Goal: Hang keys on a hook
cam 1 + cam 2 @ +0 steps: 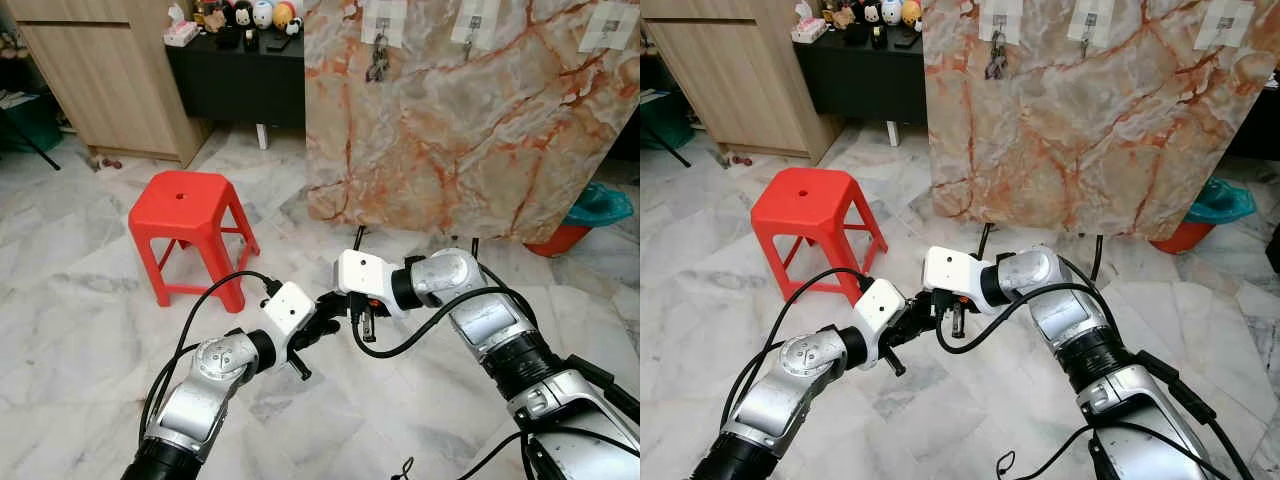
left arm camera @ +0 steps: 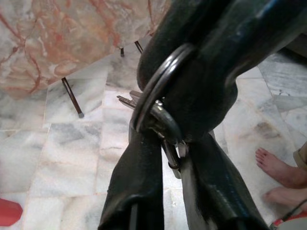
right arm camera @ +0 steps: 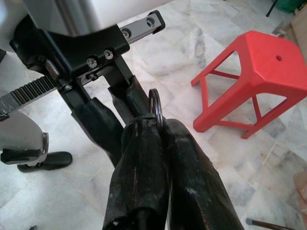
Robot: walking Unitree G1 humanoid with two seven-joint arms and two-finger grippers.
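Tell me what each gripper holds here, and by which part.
Only one holds a bunch of keys by its metal ring: the right gripper pinches the ring, and the left gripper has its fingers apart around the keys, meeting mid-air above the floor.

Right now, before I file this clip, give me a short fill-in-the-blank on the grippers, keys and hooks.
1. Both grippers meet at a metal key ____.
2. The stool on the robot's left is ____.
3. Keys already hang on the marble board's ____ hook.
4. The floor is ____ tile.

Missing: ring; red; leftmost; marble
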